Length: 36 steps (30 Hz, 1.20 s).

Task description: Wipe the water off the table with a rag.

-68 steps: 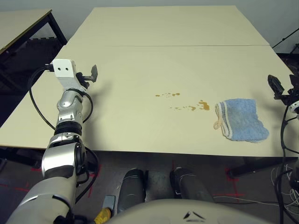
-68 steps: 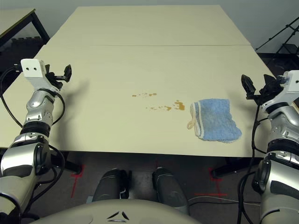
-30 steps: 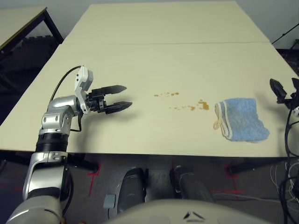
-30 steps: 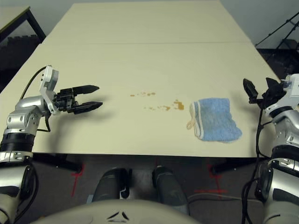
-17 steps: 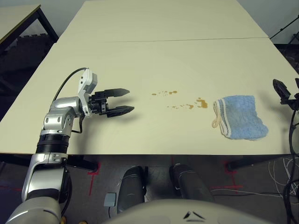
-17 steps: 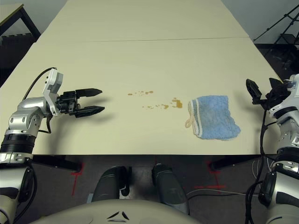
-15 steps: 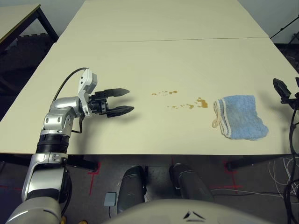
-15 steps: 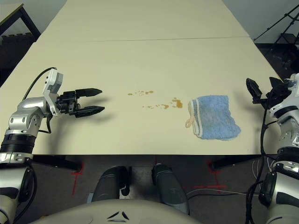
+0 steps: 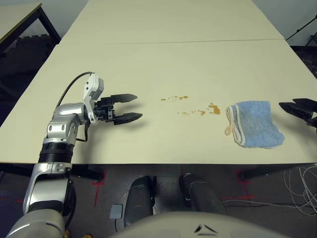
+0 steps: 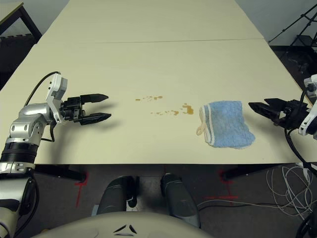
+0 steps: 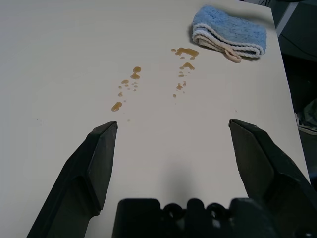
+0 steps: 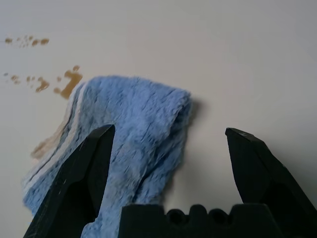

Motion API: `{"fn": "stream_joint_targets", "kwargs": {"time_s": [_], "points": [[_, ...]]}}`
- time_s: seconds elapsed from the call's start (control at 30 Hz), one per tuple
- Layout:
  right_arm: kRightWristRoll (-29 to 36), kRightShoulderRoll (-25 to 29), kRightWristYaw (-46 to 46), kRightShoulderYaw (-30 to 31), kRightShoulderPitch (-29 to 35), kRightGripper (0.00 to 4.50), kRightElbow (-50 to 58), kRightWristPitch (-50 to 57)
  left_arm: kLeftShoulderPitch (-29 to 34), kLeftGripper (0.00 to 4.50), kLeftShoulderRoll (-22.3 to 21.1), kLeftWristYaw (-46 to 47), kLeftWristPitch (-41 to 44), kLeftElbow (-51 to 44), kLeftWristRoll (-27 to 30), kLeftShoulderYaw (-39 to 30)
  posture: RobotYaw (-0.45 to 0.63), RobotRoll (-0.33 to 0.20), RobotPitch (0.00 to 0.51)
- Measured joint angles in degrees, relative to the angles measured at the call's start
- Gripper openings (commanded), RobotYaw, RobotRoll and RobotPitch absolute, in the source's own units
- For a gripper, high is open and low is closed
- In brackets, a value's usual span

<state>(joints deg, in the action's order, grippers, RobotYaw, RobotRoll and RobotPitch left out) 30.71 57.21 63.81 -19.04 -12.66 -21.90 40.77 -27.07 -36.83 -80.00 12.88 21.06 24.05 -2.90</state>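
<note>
Table (image 10: 163, 64): pale top of two panels, wide bare surface behind the seam and between the arms.
Rag (image 10: 225, 124): lies flat near the front edge, on the right side.
Water (image 10: 171, 110): amber drops just left of the rag, one splotch almost touching its trim.
Left gripper (image 10: 101, 106): fingers apart, empty, above the table, well left of the drops.
Right gripper (image 10: 253, 107): fingers apart, empty, just right of the rag, pointing at it.

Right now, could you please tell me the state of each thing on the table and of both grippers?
Light blue fluffy terry rag: folded, rumpled, lying flat, untouched.
Amber-brown water drops: unwiped, scattered left of the rag.
Pale cream table: spotted with the drops.
Left gripper: open, holding nothing.
Right gripper: open, holding nothing, pointing at the rag.
</note>
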Motion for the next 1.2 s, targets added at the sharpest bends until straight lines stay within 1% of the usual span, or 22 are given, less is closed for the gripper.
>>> {"fn": "stream_joint_targets", "kwargs": {"time_s": [0.1,0.23,0.47,0.7,0.83,0.93,1.1,1.17,1.2], "points": [[-0.4,-0.5,0.2,2.6,0.7,4.47,1.8,2.0,0.8,4.5,-0.1,0.1,0.0,0.0,0.0,0.0,-0.26,0.0,0.145],[-1.4,-3.4,-1.2,4.6,0.6,4.47,2.1,2.1,1.0,4.5,-0.2,0.3,0.0,-0.4,0.0,0.0,-0.26,0.0,0.143],[-3.3,-5.3,-3.1,6.1,0.5,4.47,4.3,0.9,1.3,4.5,-0.5,0.5,0.1,-0.5,0.1,-0.1,-0.24,0.0,0.14],[-8.4,-7.8,-4.4,9.7,1.8,4.47,8.4,-5.6,1.5,4.5,-1.4,0.5,0.0,-0.6,0.2,-0.4,-0.24,0.0,0.138],[-11.9,-9.6,-5.6,11.3,1.9,4.47,8.2,-11.1,1.5,4.5,-1.8,0.7,0.0,-0.6,0.2,-0.5,-0.23,0.0,0.135],[-13.8,-11.1,-7.1,11.6,1.9,3.85,8.1,-13.5,1.5,4.5,-1.9,0.7,-0.1,-0.6,0.2,-0.5,-0.23,0.0,0.134],[-14.0,-11.6,-6.4,12.0,1.9,2.16,8.1,-14.6,1.4,4.5,-2.0,0.9,-0.1,-0.6,0.2,-0.5,-0.23,0.0,0.13],[-13.8,-11.6,-6.0,11.8,1.8,1.36,8.1,-14.6,1.4,4.5,-2.1,0.9,-0.1,-0.5,0.2,-0.5,-0.23,0.0,0.129],[-13.5,-11.7,-5.6,11.8,1.7,1.03,8.0,-14.5,1.4,4.5,-2.1,0.9,-0.1,-0.5,0.2,-0.5,-0.23,0.0,0.127]]}}
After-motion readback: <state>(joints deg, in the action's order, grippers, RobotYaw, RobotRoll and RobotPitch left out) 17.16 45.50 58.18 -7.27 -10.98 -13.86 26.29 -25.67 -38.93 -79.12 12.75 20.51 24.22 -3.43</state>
